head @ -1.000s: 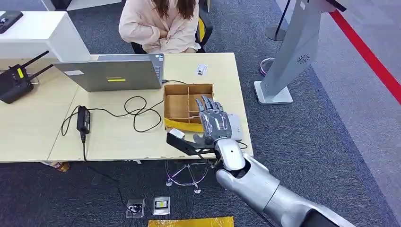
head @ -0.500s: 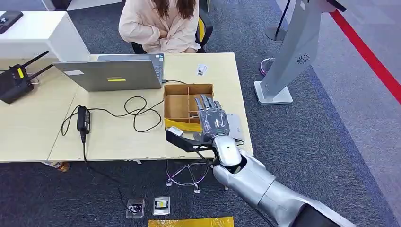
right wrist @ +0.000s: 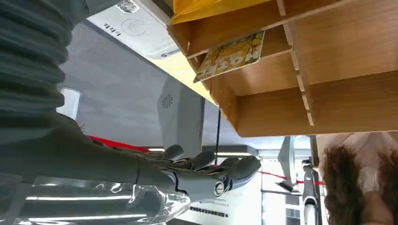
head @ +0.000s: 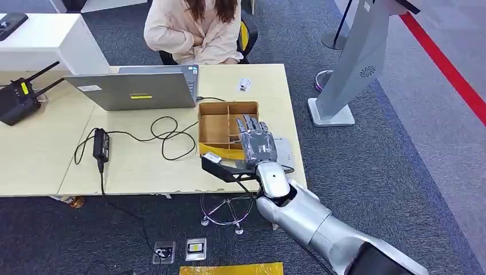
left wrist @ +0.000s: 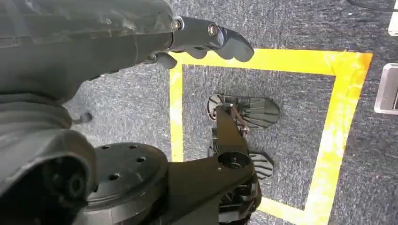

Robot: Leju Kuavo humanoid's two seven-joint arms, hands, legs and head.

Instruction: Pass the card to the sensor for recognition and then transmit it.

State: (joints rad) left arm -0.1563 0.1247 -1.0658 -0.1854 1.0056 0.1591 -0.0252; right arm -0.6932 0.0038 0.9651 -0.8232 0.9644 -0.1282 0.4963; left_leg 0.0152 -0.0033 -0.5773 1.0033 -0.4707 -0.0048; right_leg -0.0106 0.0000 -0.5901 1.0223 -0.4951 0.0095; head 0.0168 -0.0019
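The right hand [head: 259,144], fingers apart and empty, hovers over the compartmented wooden box [head: 220,127]; a yellow printed card [right wrist: 230,56] sits inside.

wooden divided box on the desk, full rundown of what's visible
The wooden divided box is a shallow open tray of light brown wood with thin partitions forming several compartments. It sits flat near the desk's right front corner, right of the laptop. A yellow strip lies along its near edge. In the right wrist view a yellow printed card rests in one compartment. The right robot hand hovers, fingers spread, over its right side; contact unclear.

Laptop [head: 140,89], charger [head: 101,144], seated person [head: 195,28]
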